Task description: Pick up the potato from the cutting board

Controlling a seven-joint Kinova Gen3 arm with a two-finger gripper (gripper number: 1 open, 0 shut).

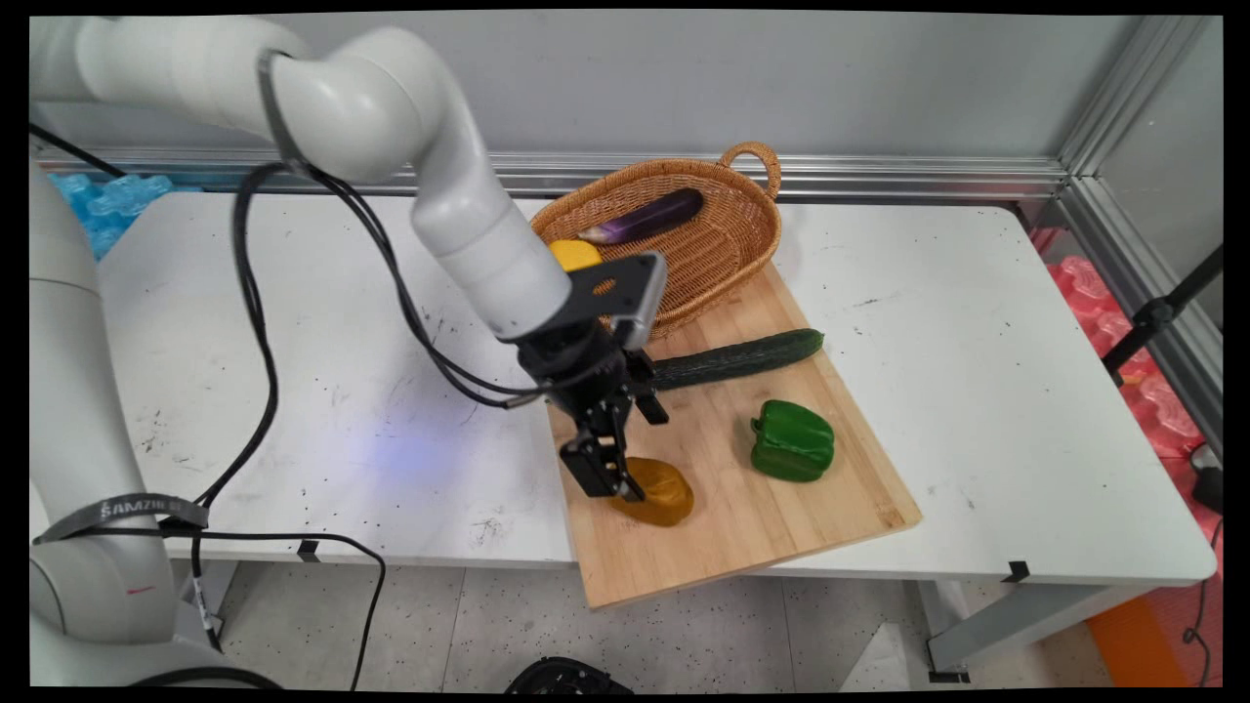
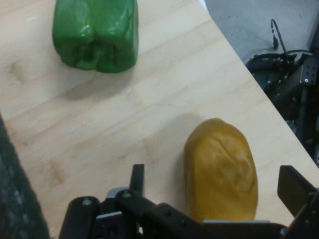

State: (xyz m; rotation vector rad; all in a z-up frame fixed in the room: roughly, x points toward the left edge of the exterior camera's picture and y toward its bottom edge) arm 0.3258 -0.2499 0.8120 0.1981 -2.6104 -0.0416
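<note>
My gripper [image 1: 610,478] hangs low over the near left part of a wooden cutting board [image 1: 781,517]. It is open and straddles a mustard-yellow, potato-like vegetable [image 1: 666,493] lying on the board. In the hand view the vegetable [image 2: 222,172] sits between the two fingertips [image 2: 137,179], with a gap on each side, nearer the right one. A green bell pepper [image 1: 793,441] rests on the board to the right, seen in the hand view as the pepper [image 2: 95,32] at the top left. A long cucumber [image 1: 742,358] lies across the board behind the gripper.
A wicker basket [image 1: 742,244] leans on the board's far end, holding a purple eggplant [image 1: 645,217] and a yellow item [image 1: 574,254] partly hidden by the arm. The board's near corner juts past the table's front edge [image 1: 439,561]. Black cables hang left of the gripper.
</note>
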